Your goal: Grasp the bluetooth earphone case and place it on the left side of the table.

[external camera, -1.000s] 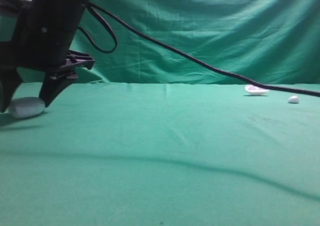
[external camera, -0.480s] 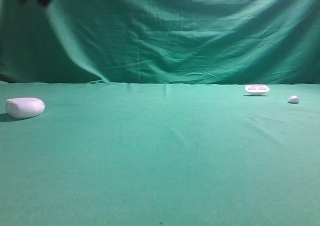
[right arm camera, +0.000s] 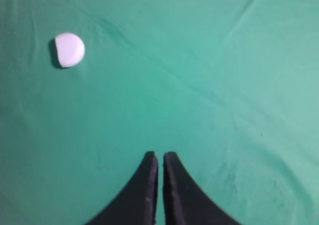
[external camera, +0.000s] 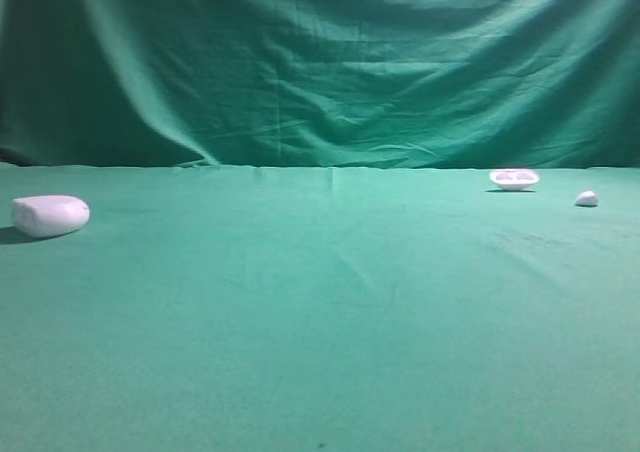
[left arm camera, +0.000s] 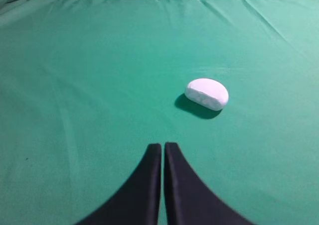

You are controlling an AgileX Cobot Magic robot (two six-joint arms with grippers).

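Observation:
The bluetooth earphone case (external camera: 50,215), a smooth white oblong pebble, lies alone on the green table (external camera: 330,302) at its far left. No gripper touches it. In the left wrist view the case (left arm camera: 207,93) rests ahead and to the right of my left gripper (left arm camera: 163,146), whose black fingers are shut together with nothing between them. My right gripper (right arm camera: 160,155) is shut too, empty, over bare cloth. Neither arm shows in the exterior view.
A shallow white dish (external camera: 514,179) sits at the back right, with a tiny white lump (external camera: 587,199) beside it. A white rounded object (right arm camera: 69,50) lies at the upper left of the right wrist view; which one it is I cannot tell. Green drape hangs behind.
The right arm and its cable, which stood over the case at far left with open fingers, have lifted away out of the exterior view. The gripper has shut. The case stays put.

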